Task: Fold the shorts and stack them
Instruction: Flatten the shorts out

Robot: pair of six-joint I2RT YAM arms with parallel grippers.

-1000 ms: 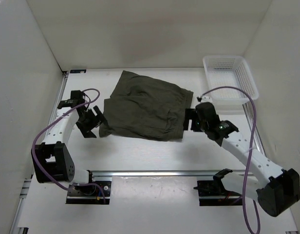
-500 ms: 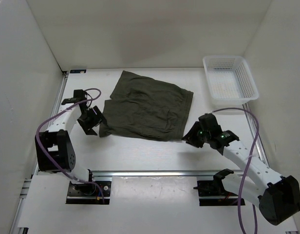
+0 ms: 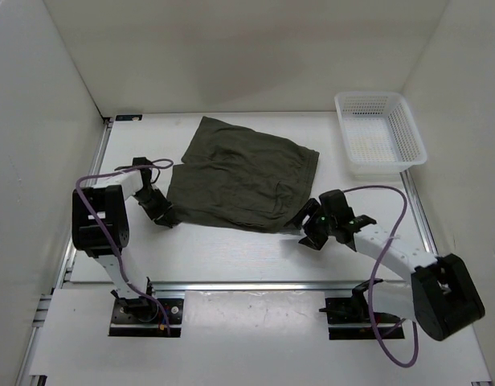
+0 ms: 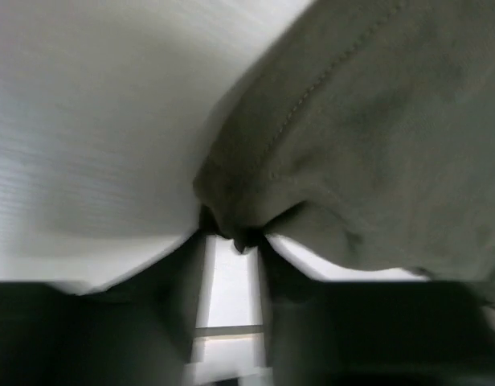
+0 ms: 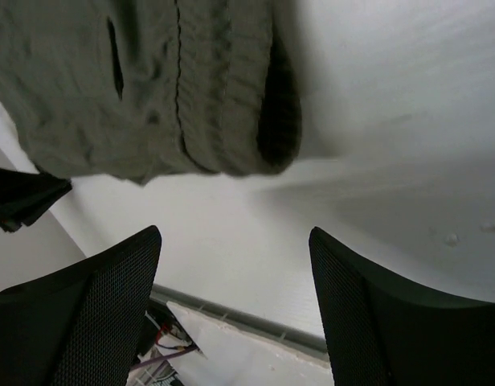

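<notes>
A pair of dark olive shorts point(image 3: 243, 177) lies spread flat and slightly askew at the middle of the white table point(image 3: 231, 253), with a white mesh basket point(image 3: 408, 133) standing well apart at the far right corner. The left gripper point(image 3: 161, 214) sits low at the garment's near left corner, where the left wrist view shows its jaws drawn narrow on the stitched hem point(image 4: 304, 104), the cloth puckered between the tips. The right gripper point(image 3: 310, 231) hovers just beside the near right corner, jaws spread wide with nothing between them, the ribbed waistband point(image 5: 223, 88) lying just ahead of its fingers. The fabric looks light, soft and limp: it should sag and crease wherever it is not supported, and a one-corner lift would likely drag the rest across the table rather than raise it cleanly. The surest holds appear to be the two near corners, taken on the doubled hem and the thicker waistband, where stitching gives the jaws more to bite. A shallow pinch on a single layer risks slipping free as the fold is carried over
</notes>
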